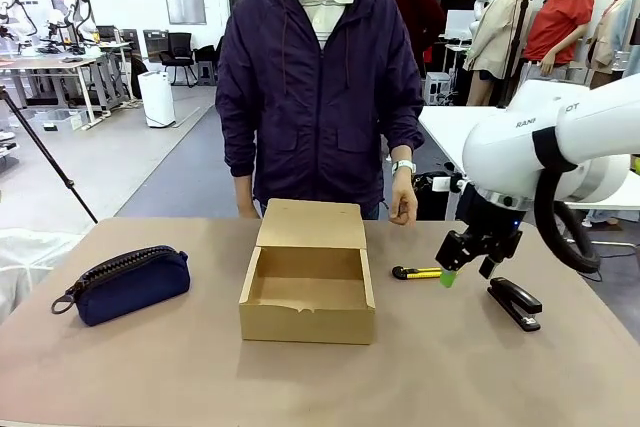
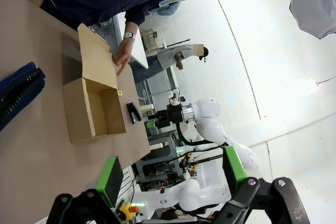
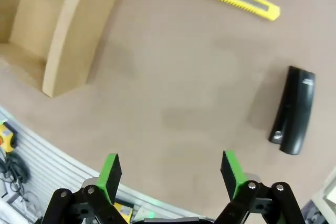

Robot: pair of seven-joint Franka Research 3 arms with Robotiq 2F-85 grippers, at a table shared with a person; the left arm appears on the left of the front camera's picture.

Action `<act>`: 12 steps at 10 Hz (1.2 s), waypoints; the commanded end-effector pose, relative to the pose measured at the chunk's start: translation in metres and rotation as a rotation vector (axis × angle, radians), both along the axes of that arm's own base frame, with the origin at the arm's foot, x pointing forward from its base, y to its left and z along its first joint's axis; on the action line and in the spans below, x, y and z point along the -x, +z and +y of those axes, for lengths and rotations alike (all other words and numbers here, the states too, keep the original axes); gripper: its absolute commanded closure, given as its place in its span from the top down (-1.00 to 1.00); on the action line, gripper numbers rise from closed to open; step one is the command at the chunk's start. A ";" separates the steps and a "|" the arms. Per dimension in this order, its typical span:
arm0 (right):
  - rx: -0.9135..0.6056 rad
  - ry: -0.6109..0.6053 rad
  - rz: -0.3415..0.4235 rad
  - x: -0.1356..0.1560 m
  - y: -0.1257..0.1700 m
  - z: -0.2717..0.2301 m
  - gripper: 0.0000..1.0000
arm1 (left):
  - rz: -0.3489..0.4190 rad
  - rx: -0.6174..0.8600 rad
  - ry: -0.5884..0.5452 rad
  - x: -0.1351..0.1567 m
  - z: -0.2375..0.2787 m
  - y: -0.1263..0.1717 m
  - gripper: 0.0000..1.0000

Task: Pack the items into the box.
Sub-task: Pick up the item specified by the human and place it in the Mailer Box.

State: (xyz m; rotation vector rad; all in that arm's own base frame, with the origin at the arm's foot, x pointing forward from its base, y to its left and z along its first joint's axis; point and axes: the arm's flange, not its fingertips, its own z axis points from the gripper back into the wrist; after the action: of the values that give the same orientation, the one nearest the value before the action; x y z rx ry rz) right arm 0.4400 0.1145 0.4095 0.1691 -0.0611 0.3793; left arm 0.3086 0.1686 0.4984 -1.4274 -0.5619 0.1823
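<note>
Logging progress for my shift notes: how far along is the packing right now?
Done: nothing; the open brown cardboard box is empty. In hand: the right gripper hovers open near the yellow-and-black utility knife, gripping nothing. Remaining: knife, black stapler and navy blue zippered fabric pouch, all lying on the table, must go into the box.

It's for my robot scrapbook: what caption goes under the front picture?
Open right gripper hovers by the yellow utility knife; the empty box sits between navy pouch and stapler.
</note>
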 end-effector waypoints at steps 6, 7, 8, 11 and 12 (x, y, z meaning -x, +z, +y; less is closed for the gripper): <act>0.203 -0.233 -0.057 -0.107 -0.032 0.039 1.00 | -0.023 0.016 -0.002 0.000 0.001 0.002 1.00; 0.211 -0.270 -0.044 -0.131 -0.043 0.040 1.00 | -0.023 0.016 -0.002 0.000 0.001 0.002 1.00; 0.199 -0.296 -0.064 -0.142 -0.048 0.037 1.00 | -0.023 0.016 -0.002 0.000 0.001 0.002 1.00; 0.179 -0.251 -0.074 -0.125 -0.053 0.029 1.00 | -0.023 0.016 -0.002 0.000 0.001 0.002 1.00; 0.173 -0.265 -0.051 -0.139 -0.060 0.030 1.00 | -0.023 0.016 -0.002 0.000 0.001 0.002 1.00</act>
State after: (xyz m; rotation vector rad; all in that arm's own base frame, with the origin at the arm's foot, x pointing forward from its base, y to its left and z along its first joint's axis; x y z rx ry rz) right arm 0.5765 0.1454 0.3511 -0.0215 -0.1007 0.1266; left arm 0.3085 0.1689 0.4985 -1.4277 -0.5622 0.1827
